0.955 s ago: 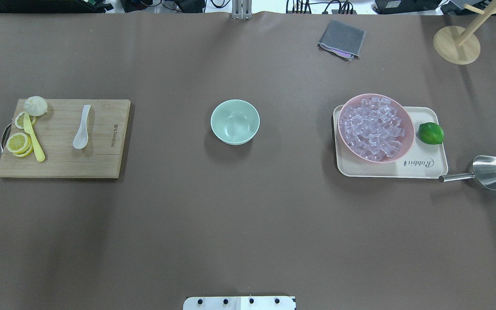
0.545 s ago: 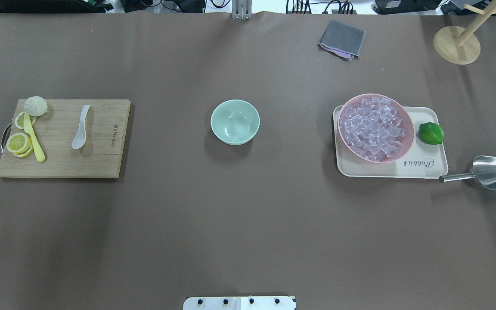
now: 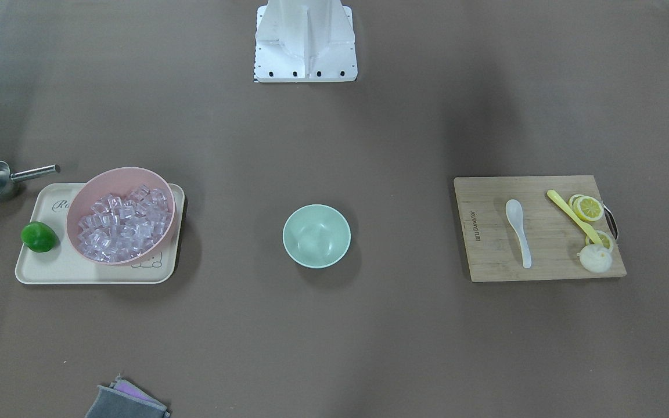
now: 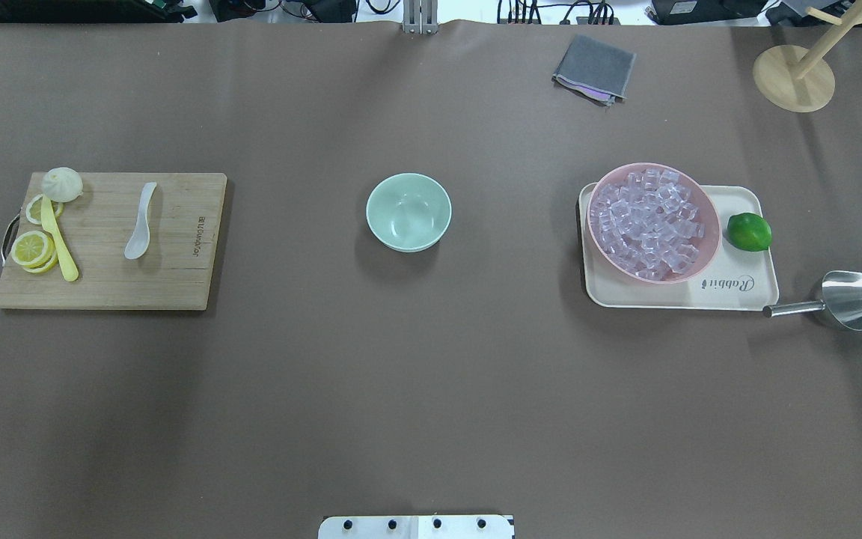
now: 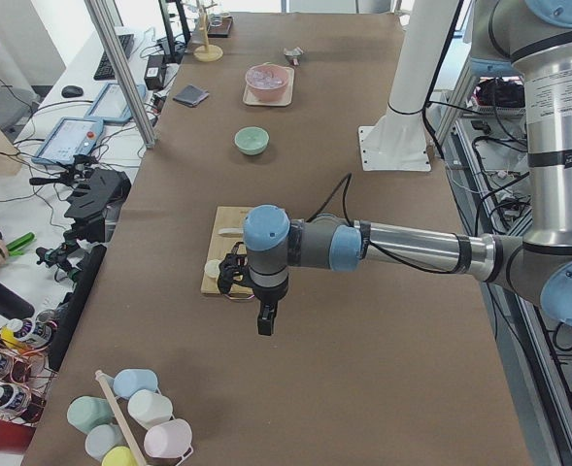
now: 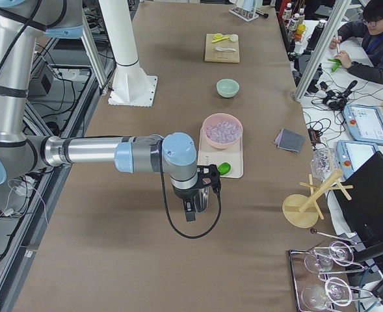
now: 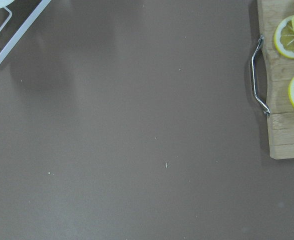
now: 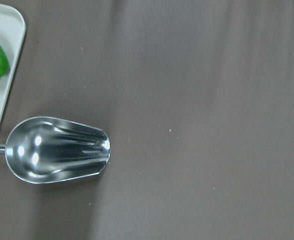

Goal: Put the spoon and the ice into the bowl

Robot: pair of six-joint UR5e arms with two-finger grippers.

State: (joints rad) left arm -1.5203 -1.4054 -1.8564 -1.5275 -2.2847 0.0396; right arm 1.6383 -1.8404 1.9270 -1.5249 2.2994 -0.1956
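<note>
The table top is smooth and grey-brown in the front-facing view. The mint bowl sits mid-table, and the white spoon lies flat on a wooden cutting board toward the robot's-left end, next to a yellow utensil and lemon slices. The ice is piled in a pink bowl on a cream tray toward the opposite end, with a lime beside it, so spoon and ice are both well apart from the mint bowl. Overhead shows the same layout, plus a steel scoop lying just off the tray's corner by the right end. From the left side, the left gripper hangs over bare table just past the board's end, and I can't tell how far apart its fingers are. From the right side, the right gripper hangs just past the tray's end, and again I can't tell. The left wrist cam catches the board's metal handle and lemon slices at its edge. The right wrist cam looks straight down on the scoop, with the lime on the tray's corner.
</note>
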